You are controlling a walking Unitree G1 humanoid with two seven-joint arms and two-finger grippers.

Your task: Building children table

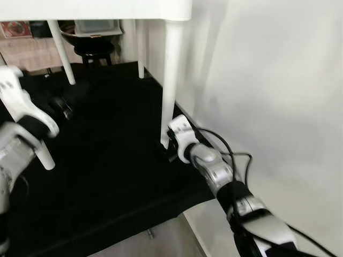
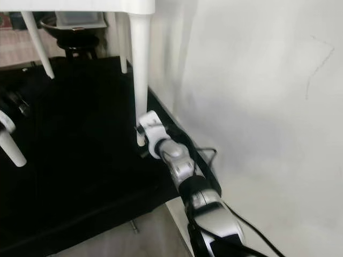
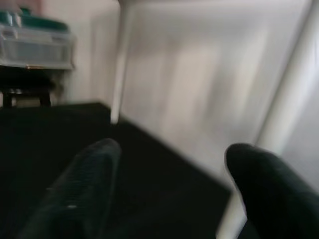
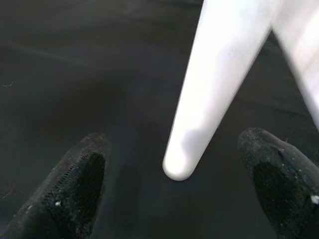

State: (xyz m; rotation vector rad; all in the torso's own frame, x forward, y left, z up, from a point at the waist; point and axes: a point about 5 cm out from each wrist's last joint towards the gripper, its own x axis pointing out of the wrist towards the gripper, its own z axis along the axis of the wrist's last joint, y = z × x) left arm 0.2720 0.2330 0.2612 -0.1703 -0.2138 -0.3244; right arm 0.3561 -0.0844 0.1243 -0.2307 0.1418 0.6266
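Standing upright, table leg (image 4: 209,94) sits between right gripper (image 4: 169,184) fingers.

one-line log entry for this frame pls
stage: table upright on black mat | right gripper: open, straddling foot of near table leg | left gripper: open, holding nothing

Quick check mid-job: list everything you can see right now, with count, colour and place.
table: 1, white, standing on the mat by the wall
legs: 4 visible, white, under the tabletop
mat: 1, black, on the work table
wall: white, on the right
stool: 1, black, behind the table
bin: 1, pale, on the stool
left tool: open, above the mat
right tool: open, around the near leg's foot
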